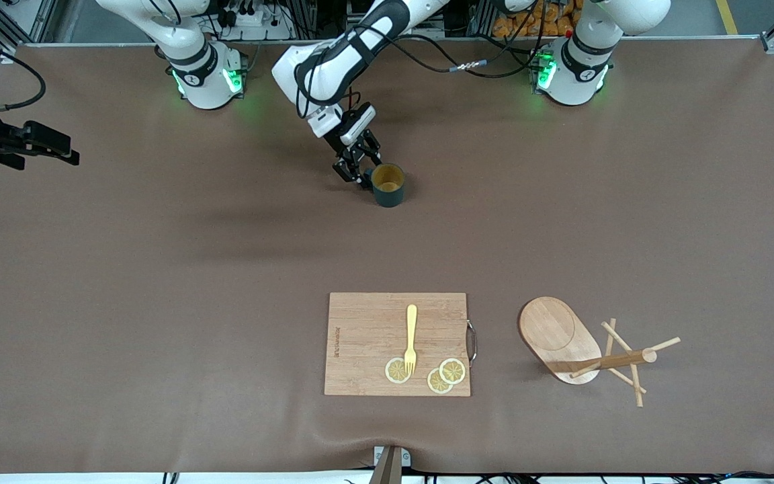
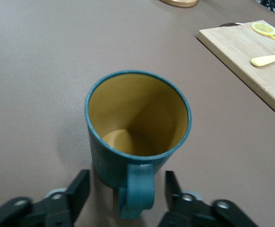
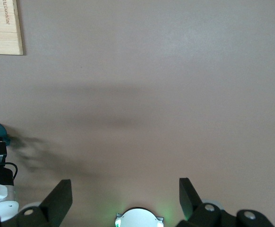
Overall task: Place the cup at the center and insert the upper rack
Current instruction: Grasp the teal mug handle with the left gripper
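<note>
Front view showed the left gripper (image 1: 360, 176) down at the cup (image 1: 388, 185), upright on the bench (image 1: 158, 302), with the upper rack (image 1: 585, 349) standing beside the cutting board (image 1: 367, 336). Left wrist view had its fingers (image 2: 76, 191) flanking the cup's handle (image 2: 137, 194), apart from it, gripping nothing. Right wrist view showed the right gripper (image 3: 123, 201) spread wide over bare bench, that arm waiting.

Front view: high camera facing both arm bases, whole tabletop (image 1: 158, 302) in frame. Left wrist view: very near the cup (image 2: 137, 142), looking low along the tabletop. Right wrist view: higher, looking down. All three share the cutting board (image 1: 397, 344).
</note>
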Controlling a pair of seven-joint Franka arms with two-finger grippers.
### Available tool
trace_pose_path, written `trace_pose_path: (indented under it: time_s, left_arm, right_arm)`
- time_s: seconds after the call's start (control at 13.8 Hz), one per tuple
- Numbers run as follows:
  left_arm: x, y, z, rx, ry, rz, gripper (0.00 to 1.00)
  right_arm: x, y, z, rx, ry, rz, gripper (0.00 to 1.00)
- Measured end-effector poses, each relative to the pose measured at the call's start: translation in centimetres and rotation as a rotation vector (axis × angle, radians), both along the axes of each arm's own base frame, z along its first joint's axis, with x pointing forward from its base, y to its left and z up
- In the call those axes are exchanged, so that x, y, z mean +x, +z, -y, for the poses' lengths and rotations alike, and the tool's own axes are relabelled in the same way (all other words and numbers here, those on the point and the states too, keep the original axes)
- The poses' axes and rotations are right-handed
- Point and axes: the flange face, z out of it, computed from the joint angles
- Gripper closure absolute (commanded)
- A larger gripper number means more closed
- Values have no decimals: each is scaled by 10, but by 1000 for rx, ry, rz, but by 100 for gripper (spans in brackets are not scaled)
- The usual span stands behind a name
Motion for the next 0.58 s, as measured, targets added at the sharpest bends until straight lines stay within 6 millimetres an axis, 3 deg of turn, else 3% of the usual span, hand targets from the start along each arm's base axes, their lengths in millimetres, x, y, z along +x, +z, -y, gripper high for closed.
trace_pose_path:
  time_s: [0.36,0.58]
  left_arm:
    - [6,-2,1,-29,7,-15,50]
    - [9,-2,1,-42,5,-18,63]
  right_arm:
    - [0,0,0,0,0,1,0]
    - [0,0,0,0,1,1,0]
